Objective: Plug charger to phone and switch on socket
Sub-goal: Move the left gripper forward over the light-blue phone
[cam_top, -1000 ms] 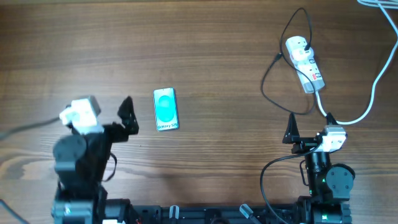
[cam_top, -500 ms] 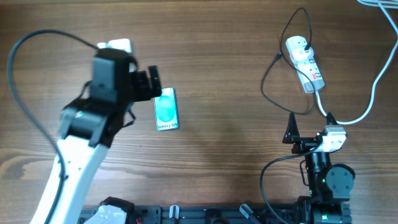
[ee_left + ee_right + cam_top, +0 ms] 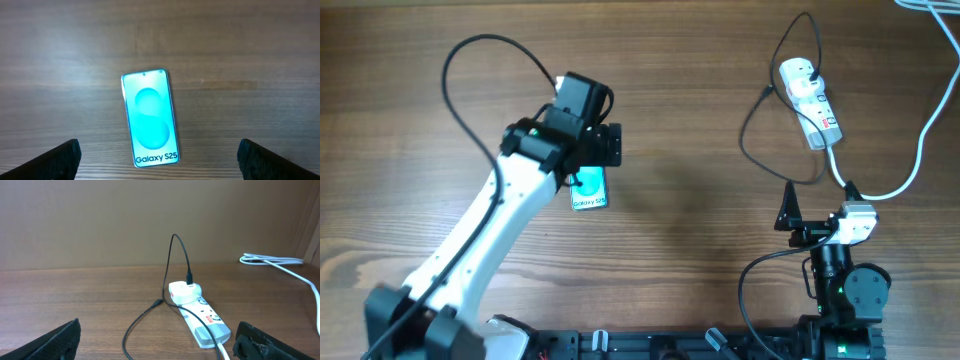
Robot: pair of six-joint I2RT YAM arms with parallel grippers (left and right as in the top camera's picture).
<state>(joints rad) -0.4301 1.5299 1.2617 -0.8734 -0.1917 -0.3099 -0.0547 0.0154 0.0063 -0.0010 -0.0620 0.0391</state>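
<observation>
The phone [image 3: 588, 190] lies flat on the wooden table, turquoise screen up, "Galaxy S25" strip toward me; it also shows in the left wrist view [image 3: 149, 117]. My left gripper [image 3: 597, 148] hovers over its far end, open and empty, with the fingers [image 3: 160, 162] spread wide on either side. The socket [image 3: 812, 105] lies at the far right, also in the right wrist view [image 3: 202, 321]. The white adapter [image 3: 182, 291] sits in its far end. The charger cable [image 3: 750, 135] loops left, its plug tip [image 3: 158, 301] loose on the table. My right gripper [image 3: 817, 207] is open and empty, near the front.
A thick white cord [image 3: 921, 150] runs from the socket's near end off toward the far right corner, seen in the right wrist view [image 3: 280, 262]. The left arm's black cable [image 3: 470, 60] arcs above the table on the left.
My left arm has swung from the front left up and to the right, ending above the phone. The right arm, socket and charger have not moved.
</observation>
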